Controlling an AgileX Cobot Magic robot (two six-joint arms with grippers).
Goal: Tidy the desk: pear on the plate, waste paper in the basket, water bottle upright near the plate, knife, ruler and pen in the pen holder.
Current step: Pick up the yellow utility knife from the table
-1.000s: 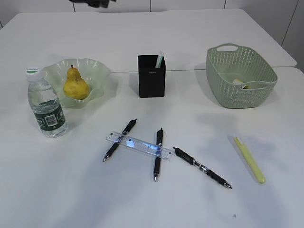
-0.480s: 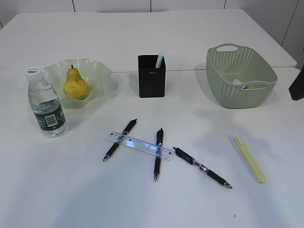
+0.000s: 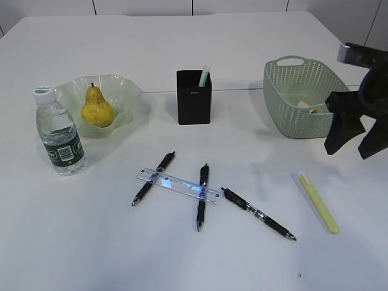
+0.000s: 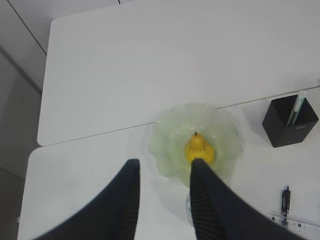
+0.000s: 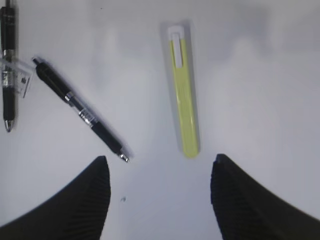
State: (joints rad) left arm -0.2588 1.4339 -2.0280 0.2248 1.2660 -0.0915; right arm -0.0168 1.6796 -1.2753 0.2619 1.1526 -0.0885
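— Since nothing nearest us is cleared, what's left? Three black pens (image 3: pixel 258 214) lie on the desk (image 3: pixel 182 260); the ruler (image 3: pixel 177 184) rests across two of them; a yellow-green knife (image 3: pixel 318 203) lies apart on the right.

— And the pincers? The right pincer (image 3: pixel 351 142) hovers open above that knife, holding nothing; the left pincer (image 4: pixel 165 200) hangs parted and empty high up.

— Farther back? The water bottle (image 3: pixel 57 133) stands upright beside the plate; the yellow pear (image 3: pixel 97 109) sits in it; the pen holder (image 3: pixel 194 100) holds one item; the basket (image 3: pixel 297 91) holds something pale, probably paper.
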